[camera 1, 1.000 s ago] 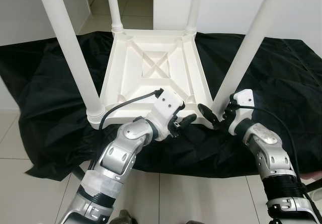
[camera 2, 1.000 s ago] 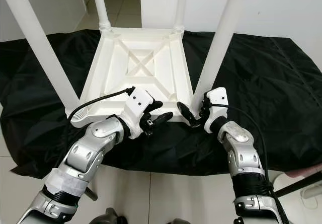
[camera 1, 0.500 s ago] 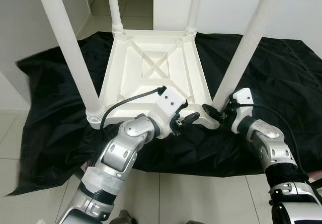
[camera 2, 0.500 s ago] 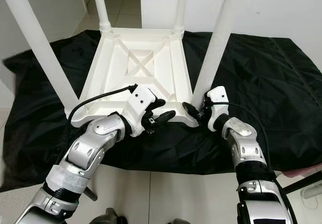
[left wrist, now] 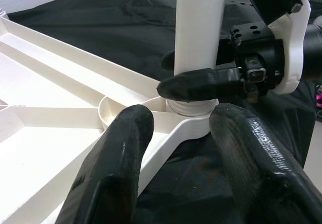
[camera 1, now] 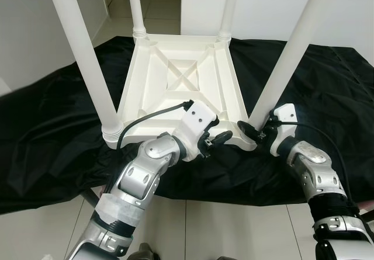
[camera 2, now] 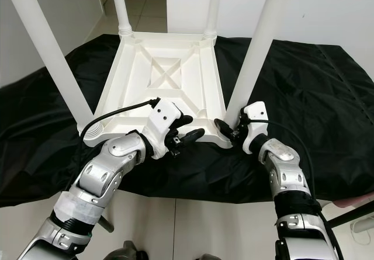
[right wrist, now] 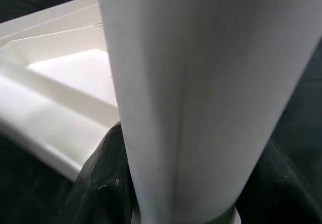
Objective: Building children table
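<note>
Right gripper [camera 1: 252, 132] clasped the base of the near-right white round plastic leg [camera 1: 284, 61] of the upturned white ribbed children's table [camera 1: 181, 85] on black cloth [camera 1: 52, 125].
Left gripper [camera 1: 217, 140] hovered agape, empty, astride the tabletop's near edge beside that leg's socket. An off-axis twist might jam the leg; open floor lay behind.

Both silver arms bent forward; left gripper [camera 1: 217, 138] fingers spread, right gripper [left wrist: 198, 78] clamped round white cylindrical table leg [camera 1: 285, 55].
</note>
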Controlling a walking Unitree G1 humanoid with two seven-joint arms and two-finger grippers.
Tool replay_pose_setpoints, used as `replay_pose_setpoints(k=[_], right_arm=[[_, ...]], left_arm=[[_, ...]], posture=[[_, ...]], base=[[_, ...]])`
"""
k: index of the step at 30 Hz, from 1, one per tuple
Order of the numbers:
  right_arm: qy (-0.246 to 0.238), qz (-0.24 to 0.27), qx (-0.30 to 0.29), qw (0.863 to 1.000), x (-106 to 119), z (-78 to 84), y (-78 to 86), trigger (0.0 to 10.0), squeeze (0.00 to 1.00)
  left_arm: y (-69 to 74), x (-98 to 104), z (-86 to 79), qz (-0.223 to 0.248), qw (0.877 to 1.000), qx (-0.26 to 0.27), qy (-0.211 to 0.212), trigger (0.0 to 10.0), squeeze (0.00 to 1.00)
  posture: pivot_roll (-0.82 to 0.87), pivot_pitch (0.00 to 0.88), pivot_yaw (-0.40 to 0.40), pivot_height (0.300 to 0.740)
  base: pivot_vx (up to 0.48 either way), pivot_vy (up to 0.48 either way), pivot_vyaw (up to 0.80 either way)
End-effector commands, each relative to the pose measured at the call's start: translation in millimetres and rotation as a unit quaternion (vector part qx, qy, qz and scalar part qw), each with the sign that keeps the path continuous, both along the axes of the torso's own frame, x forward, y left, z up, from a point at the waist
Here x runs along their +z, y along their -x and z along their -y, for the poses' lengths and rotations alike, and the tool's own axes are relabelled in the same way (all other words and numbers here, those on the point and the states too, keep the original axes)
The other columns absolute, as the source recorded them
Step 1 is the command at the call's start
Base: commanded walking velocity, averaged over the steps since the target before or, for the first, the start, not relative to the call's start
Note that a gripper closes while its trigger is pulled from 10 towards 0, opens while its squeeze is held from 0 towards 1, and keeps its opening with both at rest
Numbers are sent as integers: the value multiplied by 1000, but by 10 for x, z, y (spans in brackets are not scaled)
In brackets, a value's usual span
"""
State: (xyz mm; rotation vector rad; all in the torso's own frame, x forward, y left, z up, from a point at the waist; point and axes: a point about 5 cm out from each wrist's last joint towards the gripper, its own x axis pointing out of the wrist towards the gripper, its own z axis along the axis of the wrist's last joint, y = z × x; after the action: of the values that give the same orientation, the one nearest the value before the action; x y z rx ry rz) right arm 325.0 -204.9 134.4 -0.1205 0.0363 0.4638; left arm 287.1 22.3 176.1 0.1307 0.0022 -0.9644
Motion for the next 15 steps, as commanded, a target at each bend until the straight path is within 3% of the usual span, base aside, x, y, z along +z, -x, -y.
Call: replay_pose_setpoints(k=[1, 9, 12, 13, 15], right_arm=[[6, -10, -30, 999, -34, 4, 11, 10000, 0], [-18, -12, -124, 992, -7, -129, 80, 10000, 0], [-42, -15, -241, 970, -8, -230, 154, 10000, 0], [-42, -15, -241, 970, -8, -230, 154, 10000, 0], [-55, -16, -286, 956, -10, -325, 203, 10000, 0]], left_arm=[[-37, -31, -28, -5, 1000, 22, -7, 10000, 0], [-53, -30, -52, -9, 999, 37, -3, 10000, 0], [-65, -33, -73, -11, 999, 40, -3, 10000, 0], [-65, -33, -73, -11, 999, 40, -3, 10000, 0], [-71, -33, -75, -11, 999, 41, -4, 10000, 0]], posture=[[-52, 0, 18, 740], [-53, 0, 24, 740], [-56, 0, 30, 740], [-56, 0, 30, 740], [-57, 0, 32, 740]], base=[[0, 0, 0], [0, 0, 0], [0, 0, 0], [0, 0, 0], [0, 0, 0]])
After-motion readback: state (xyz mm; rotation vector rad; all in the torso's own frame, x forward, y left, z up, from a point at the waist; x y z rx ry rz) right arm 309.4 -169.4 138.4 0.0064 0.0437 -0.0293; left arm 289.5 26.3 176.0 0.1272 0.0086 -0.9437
